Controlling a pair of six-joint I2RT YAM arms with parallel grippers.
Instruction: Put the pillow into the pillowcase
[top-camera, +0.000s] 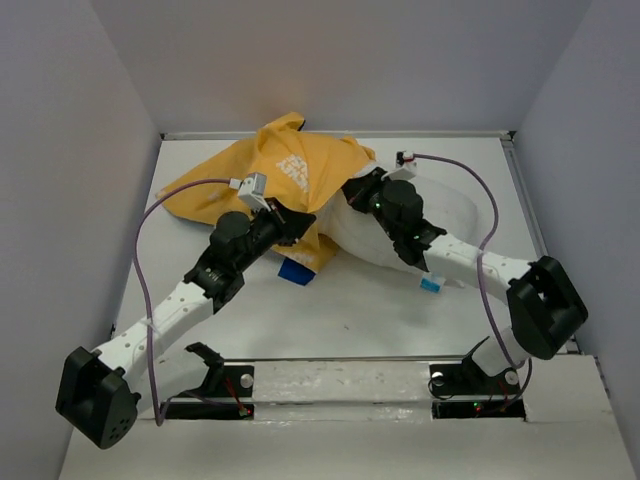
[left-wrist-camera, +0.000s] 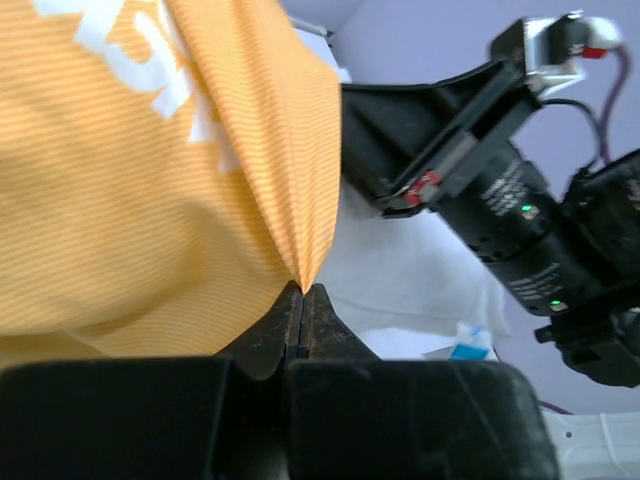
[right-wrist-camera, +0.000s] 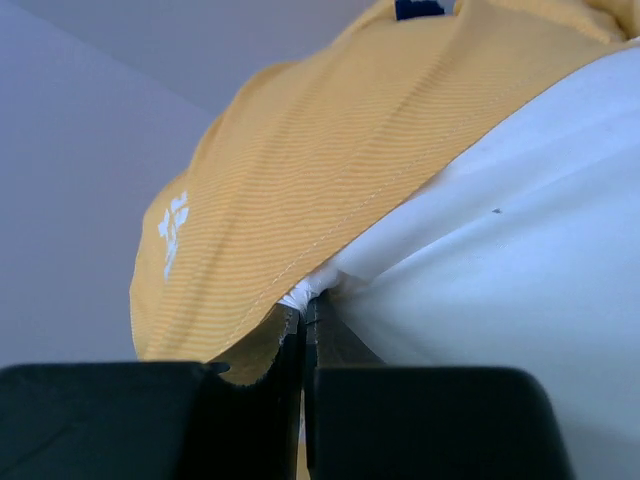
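The mustard-yellow pillowcase (top-camera: 275, 175) lies bunched at the back middle of the table, with a scrap of its blue face (top-camera: 297, 270) showing near its front edge. The white pillow (top-camera: 370, 235) pokes out of it to the right, its blue-and-white tag (top-camera: 430, 284) at the near edge. My left gripper (left-wrist-camera: 303, 290) is shut on a fold of the yellow pillowcase (left-wrist-camera: 150, 180); from above it (top-camera: 298, 226) sits at the case's front edge. My right gripper (right-wrist-camera: 309, 300) is shut on a pinch of white pillow (right-wrist-camera: 500, 260) fabric right at the pillowcase (right-wrist-camera: 330, 170) hem.
White walls close in the table (top-camera: 350, 320) at the back and both sides. A purple cable (top-camera: 145, 270) loops off the left arm and another (top-camera: 490, 215) off the right. The right arm's wrist (left-wrist-camera: 500, 190) hangs close beside the left gripper.
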